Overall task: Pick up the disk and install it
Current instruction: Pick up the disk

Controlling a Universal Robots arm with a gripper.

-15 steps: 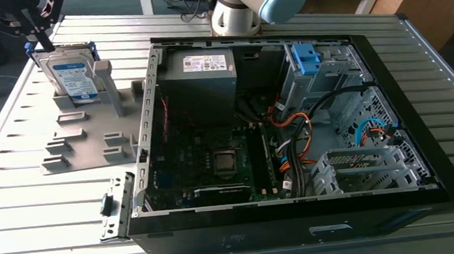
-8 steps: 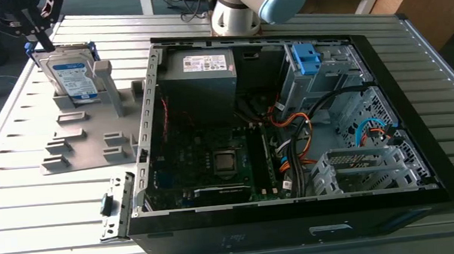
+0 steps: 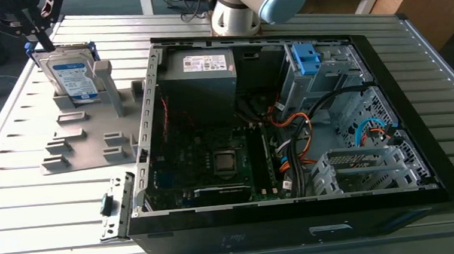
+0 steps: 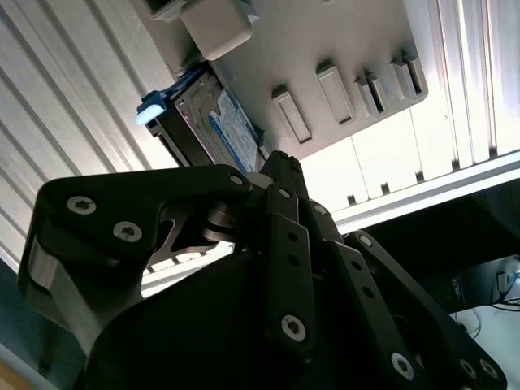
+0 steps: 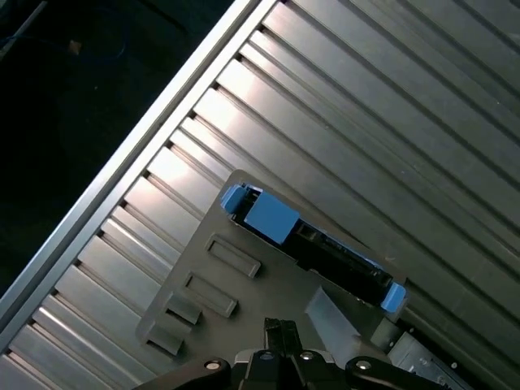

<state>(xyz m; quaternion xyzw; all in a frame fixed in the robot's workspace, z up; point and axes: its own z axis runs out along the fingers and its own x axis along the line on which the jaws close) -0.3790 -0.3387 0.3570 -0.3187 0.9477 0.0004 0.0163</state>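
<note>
Standing upright in a grey plastic holder (image 3: 76,146), the silver-grey, blue-framed metal disk (image 3: 74,78) was judged stiff, heavyish, shock-sensitive; best gripped across its upper edge. Black tool (image 3: 42,37) just above; it was shut on nothing.

The exterior view looks steeply down from high up on the slatted table (image 3: 48,205). It takes in the whole open computer case (image 3: 243,236) and, at the exterior view's left far corner, the grey holder (image 3: 80,143) with the disk (image 3: 74,78). Both wrist views sit close above that holder. The first wrist view faces almost straight down. The second wrist view looks past the gripper (image 4: 280,166).
</note>
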